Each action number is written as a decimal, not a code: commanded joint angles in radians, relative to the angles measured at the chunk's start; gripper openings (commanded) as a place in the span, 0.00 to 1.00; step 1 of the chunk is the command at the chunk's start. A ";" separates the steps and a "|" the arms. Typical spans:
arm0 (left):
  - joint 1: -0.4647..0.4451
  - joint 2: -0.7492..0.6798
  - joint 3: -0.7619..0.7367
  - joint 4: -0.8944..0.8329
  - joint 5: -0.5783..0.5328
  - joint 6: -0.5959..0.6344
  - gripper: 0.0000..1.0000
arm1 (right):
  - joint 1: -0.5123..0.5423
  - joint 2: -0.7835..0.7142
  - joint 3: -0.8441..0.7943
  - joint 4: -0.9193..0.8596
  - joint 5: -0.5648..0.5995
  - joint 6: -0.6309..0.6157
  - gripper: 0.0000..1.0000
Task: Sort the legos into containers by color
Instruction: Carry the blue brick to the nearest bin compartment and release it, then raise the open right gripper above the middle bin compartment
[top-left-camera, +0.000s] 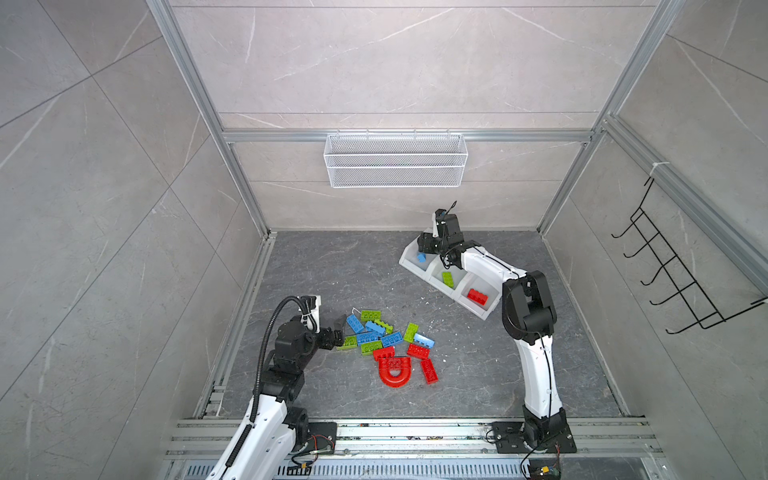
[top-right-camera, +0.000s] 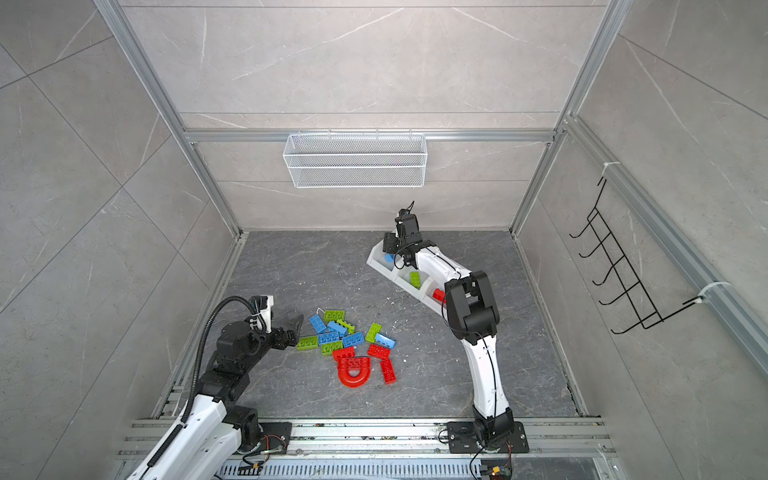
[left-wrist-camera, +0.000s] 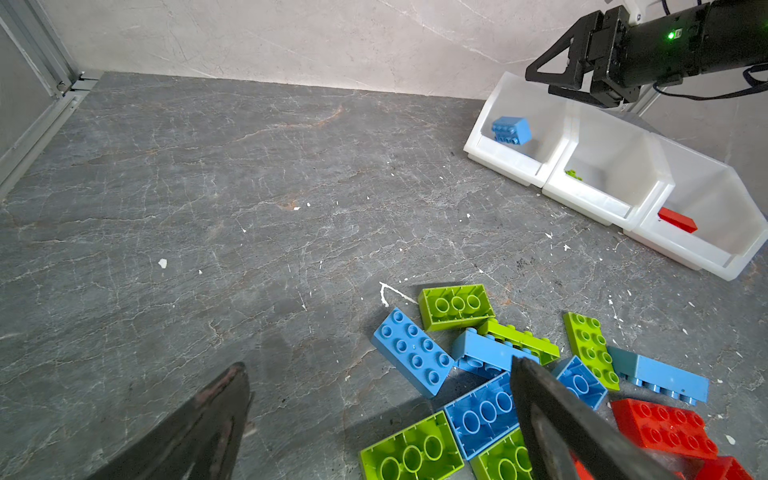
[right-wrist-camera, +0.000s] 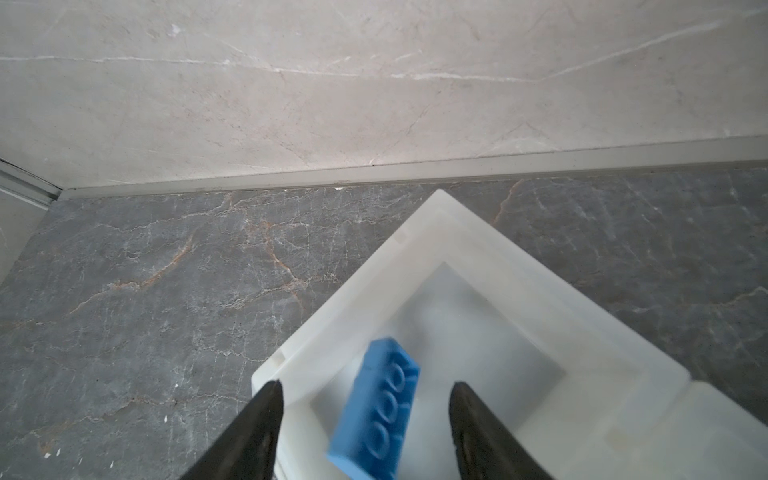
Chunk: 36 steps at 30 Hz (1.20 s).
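Since the sorting depends on each colour reaching its own compartment, I note first that the containers (left-wrist-camera: 582, 199), three white bins joined in a row, stand by the back wall, well apart from the loose legos (top-left-camera: 386, 345) heaped mid-floor. The right gripper (right-wrist-camera: 365, 385) hangs over the end bin with its jaws spread. A blue brick (right-wrist-camera: 378, 411) lies tilted inside that bin, below and between the jaws, touching neither. Its outline is smeared in the right wrist view, so I judge it may not yet be at rest. The placement is sound, as this bin holds no other colour. A green brick (top-left-camera: 448, 279) lies in the middle bin and a red brick (top-left-camera: 477, 296) in the far one, so all three colour assignments look fixed. The left gripper (left-wrist-camera: 380, 365) sits low at the left edge of the heap with its jaws spread wide and nothing between them. It is just beside a lime brick (top-left-camera: 347, 342), though I cannot tell whether it touches. That posture reads as readiness for the next pick. The red arch (top-left-camera: 394, 372) and several red, blue and lime bricks remain on the floor, some overlapping, so most of the task is outstanding. The overlapping pieces may shift when one is lifted.
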<state>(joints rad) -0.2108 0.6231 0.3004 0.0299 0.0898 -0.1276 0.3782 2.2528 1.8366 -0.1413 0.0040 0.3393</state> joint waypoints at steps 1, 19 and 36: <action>-0.002 -0.008 0.006 0.009 0.018 -0.002 1.00 | -0.001 -0.092 -0.045 -0.048 0.017 -0.016 0.68; -0.002 -0.006 0.008 0.008 0.009 -0.005 1.00 | -0.053 -0.575 -0.593 -0.257 0.248 -0.007 0.70; -0.003 -0.014 0.004 0.007 0.004 -0.008 1.00 | -0.128 -0.316 -0.403 -0.301 0.145 0.004 0.69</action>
<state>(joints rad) -0.2108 0.6201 0.3004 0.0299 0.0883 -0.1276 0.2554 1.9041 1.3846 -0.4141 0.1703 0.3401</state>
